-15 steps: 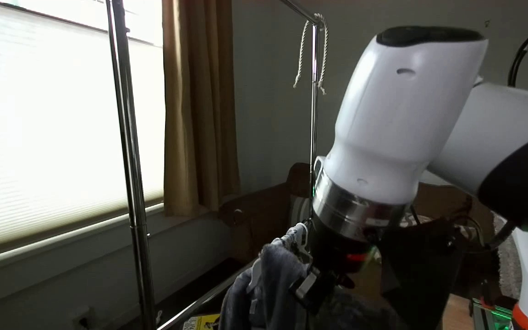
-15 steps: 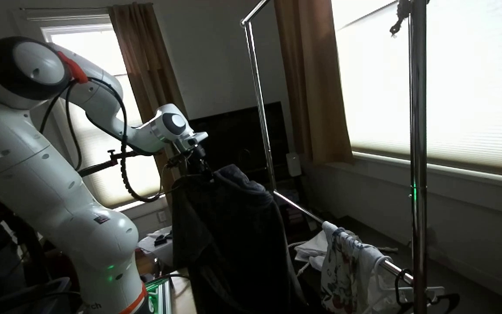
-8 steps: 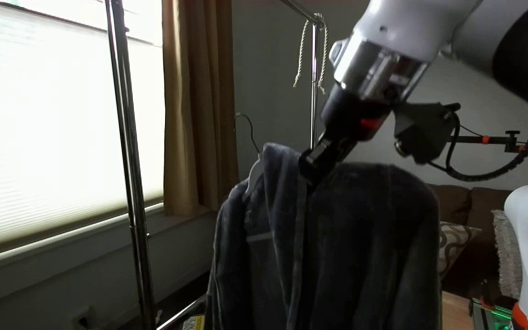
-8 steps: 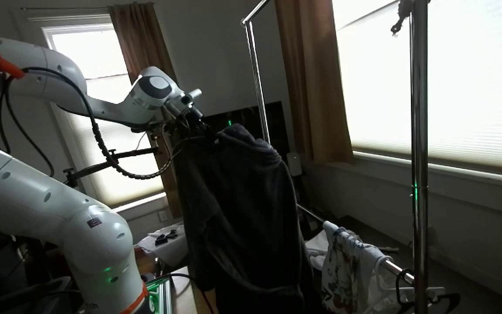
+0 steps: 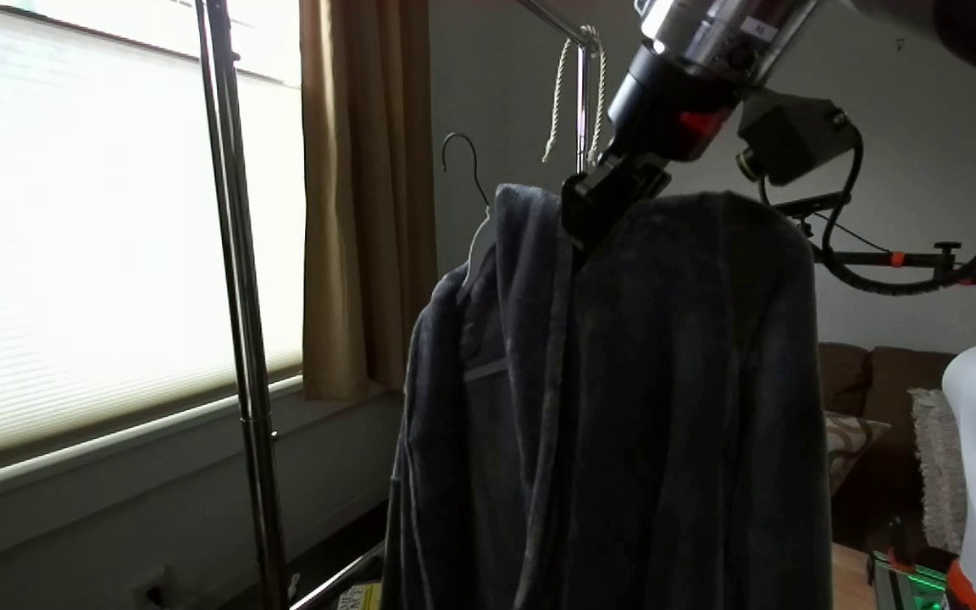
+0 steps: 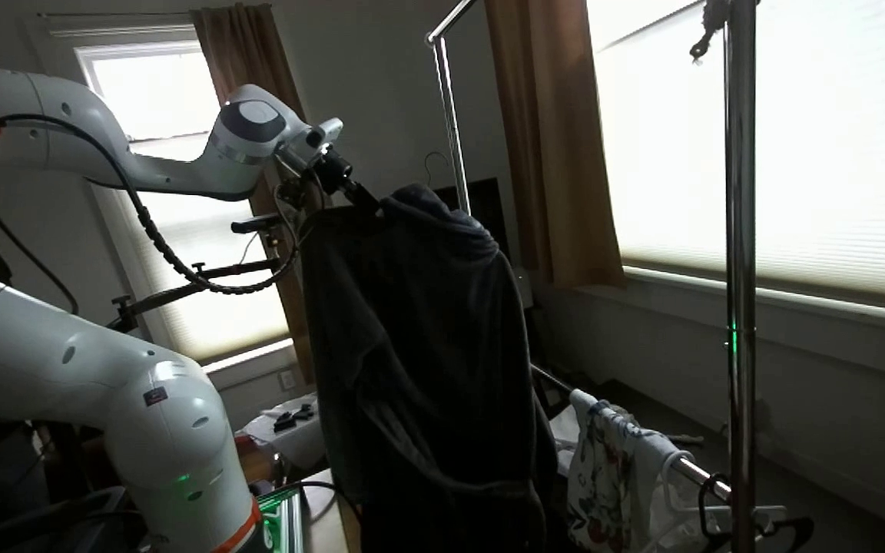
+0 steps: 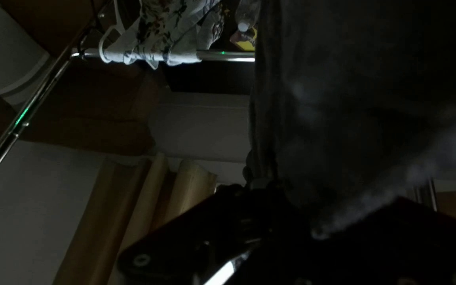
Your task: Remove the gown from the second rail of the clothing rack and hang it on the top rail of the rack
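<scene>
The dark grey gown (image 5: 640, 407) hangs on a white hanger with a thin dark hook (image 5: 473, 161); the hook also shows in an exterior view (image 6: 429, 160). My gripper (image 5: 579, 222) is shut on the gown's collar and holds it in the air, in both exterior views (image 6: 375, 206). In the wrist view the gown (image 7: 331, 99) fills the right side, and the jaws (image 7: 265, 194) are dark. The hook is free of any rail. The rack's top rail (image 5: 549, 13) is above the hook, also seen in an exterior view (image 6: 452, 18). The second rail (image 6: 550, 378) is low, partly behind the gown.
A floral cloth (image 6: 600, 468) and white hangers (image 6: 669, 491) hang on the second rail. Rack posts (image 6: 740, 269) (image 5: 242, 339) stand at the sides. A rope (image 5: 556, 106) hangs from a top corner. Curtains (image 5: 365, 195) and a window are behind the rack.
My gripper has lifted the gown well upward. The hanger hook, hidden at first, now shows high beside the curtain, off the second rail. The arm has drawn back and up.
</scene>
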